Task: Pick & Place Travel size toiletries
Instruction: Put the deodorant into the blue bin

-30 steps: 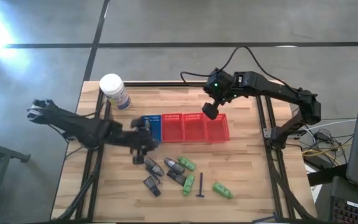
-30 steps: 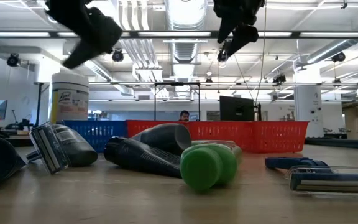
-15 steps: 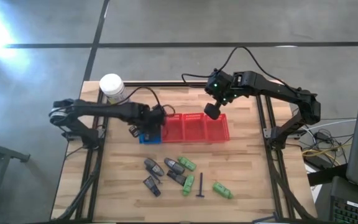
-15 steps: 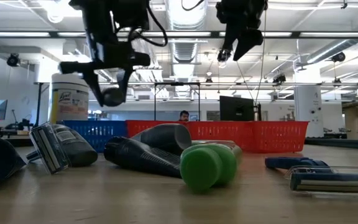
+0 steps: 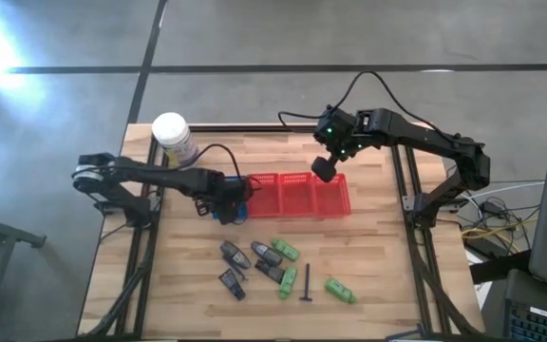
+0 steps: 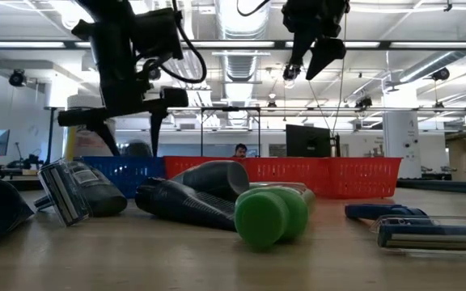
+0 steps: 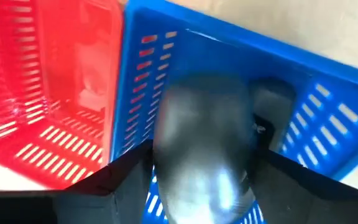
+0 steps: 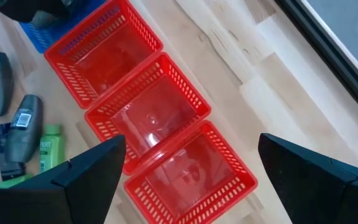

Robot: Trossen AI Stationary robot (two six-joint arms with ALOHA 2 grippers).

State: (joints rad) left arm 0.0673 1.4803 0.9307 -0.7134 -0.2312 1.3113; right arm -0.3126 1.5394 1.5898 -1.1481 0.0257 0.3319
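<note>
My left gripper (image 5: 224,201) hangs open over the blue basket (image 5: 241,212). A grey tube (image 7: 204,143) sits below and between its spread fingers, down in that basket; in the low view its rounded end (image 6: 137,149) shows just above the basket's rim. The other toiletries lie on the table's near half: grey tubes (image 5: 235,255), green bottles (image 5: 286,251), a black packet (image 5: 232,283) and a T-shaped stick (image 5: 307,284). My right gripper (image 5: 323,171) waits open, high above the red baskets (image 5: 297,195).
The white-lidded jar (image 5: 174,138) stands at the table's far left corner. The three joined red baskets (image 8: 154,106) sit beside the blue one at mid-table. A dark item (image 7: 272,106) lies in the blue basket (image 7: 328,124) beside the tube. Bare wood lies right of the baskets.
My left gripper carried a grey tube from above the toiletries toward the far edge, to the blue basket, then came down over it. Its fingers spread, and the tube went from hanging below them to sitting in the basket. The right arm kept still.
</note>
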